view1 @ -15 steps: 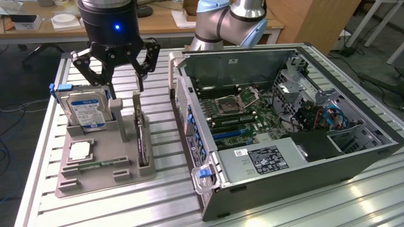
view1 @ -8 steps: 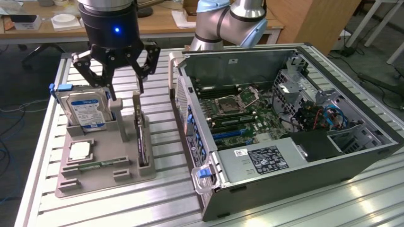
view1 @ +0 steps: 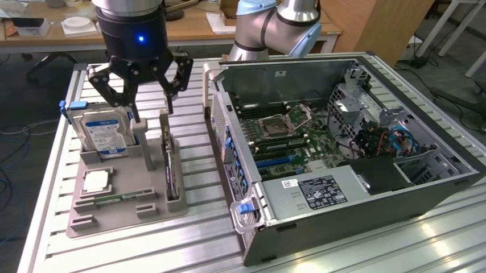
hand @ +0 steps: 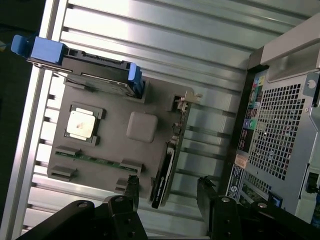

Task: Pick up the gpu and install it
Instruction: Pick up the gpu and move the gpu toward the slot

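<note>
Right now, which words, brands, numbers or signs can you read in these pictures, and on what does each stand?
None can be read with certainty.
Blue-white label on the hard drive: print too small.
Black label on the power supply: white print, too blurred.
White sticker beside that label: unreadable.
Coloured stickers on the back of the computer case: too small.

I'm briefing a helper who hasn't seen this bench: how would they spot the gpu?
On the exterior view's left of the open computer case, a grey parts holder lies on the slatted table. The gpu stands on edge along the holder's side nearest the case: a thin dark strip, unlike the boxy blue-railed hard drive and the green memory stick.
</note>
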Motion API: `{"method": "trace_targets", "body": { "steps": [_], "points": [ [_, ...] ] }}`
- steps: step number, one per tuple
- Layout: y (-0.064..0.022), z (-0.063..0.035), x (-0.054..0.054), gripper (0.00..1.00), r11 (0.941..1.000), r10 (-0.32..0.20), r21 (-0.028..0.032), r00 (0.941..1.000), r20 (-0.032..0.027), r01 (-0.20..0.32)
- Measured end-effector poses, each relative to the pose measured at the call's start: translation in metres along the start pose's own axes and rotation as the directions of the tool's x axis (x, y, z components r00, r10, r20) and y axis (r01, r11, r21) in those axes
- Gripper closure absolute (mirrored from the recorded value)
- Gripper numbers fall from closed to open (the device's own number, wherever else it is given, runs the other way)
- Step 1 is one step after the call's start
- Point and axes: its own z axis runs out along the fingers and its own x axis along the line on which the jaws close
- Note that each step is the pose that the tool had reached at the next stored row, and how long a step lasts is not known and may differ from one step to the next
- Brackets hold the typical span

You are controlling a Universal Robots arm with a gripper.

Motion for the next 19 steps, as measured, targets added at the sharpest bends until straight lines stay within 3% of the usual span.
{"method": "trace_targets", "body": {
  "steps": [19],
  "points": [
    [-0.0033,0.0054,0.0008,0.41,1.0,0.009,0.0002,1.0,0.0003,-0.009]
  ]
}}
